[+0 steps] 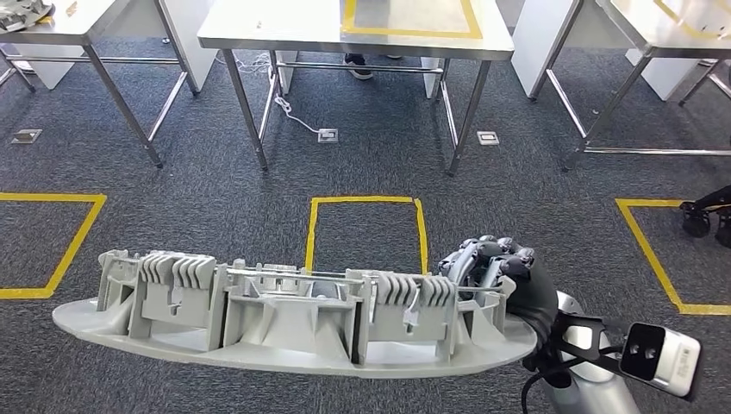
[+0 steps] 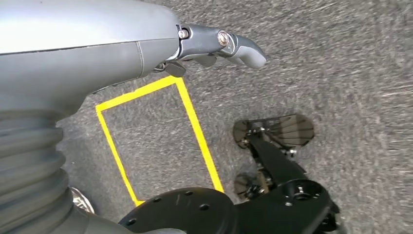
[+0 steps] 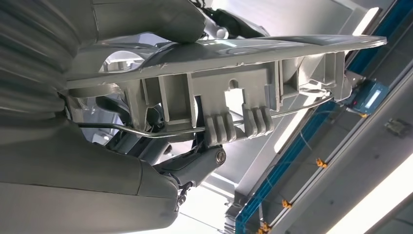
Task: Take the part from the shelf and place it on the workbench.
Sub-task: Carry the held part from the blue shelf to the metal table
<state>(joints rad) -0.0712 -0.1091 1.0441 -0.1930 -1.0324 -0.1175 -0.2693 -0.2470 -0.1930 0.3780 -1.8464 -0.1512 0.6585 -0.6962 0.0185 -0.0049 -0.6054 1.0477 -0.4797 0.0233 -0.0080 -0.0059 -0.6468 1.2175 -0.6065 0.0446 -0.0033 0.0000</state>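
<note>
A long grey plastic part with ribbed clips and a thin metal rod hangs level across the lower head view, above the carpet. My right hand grips its right end, dark fingers wrapped over the top edge. The right wrist view shows the same part close up, clamped between thumb and fingers. The steel workbench with a yellow taped rectangle stands straight ahead at the far side. My left hand hangs over the carpet holding nothing, fingers loosely extended.
Two more steel tables flank the middle one. Yellow tape squares mark the grey carpet between me and the benches. A person's shoe shows under the middle bench. A black wheeled base stands at the right.
</note>
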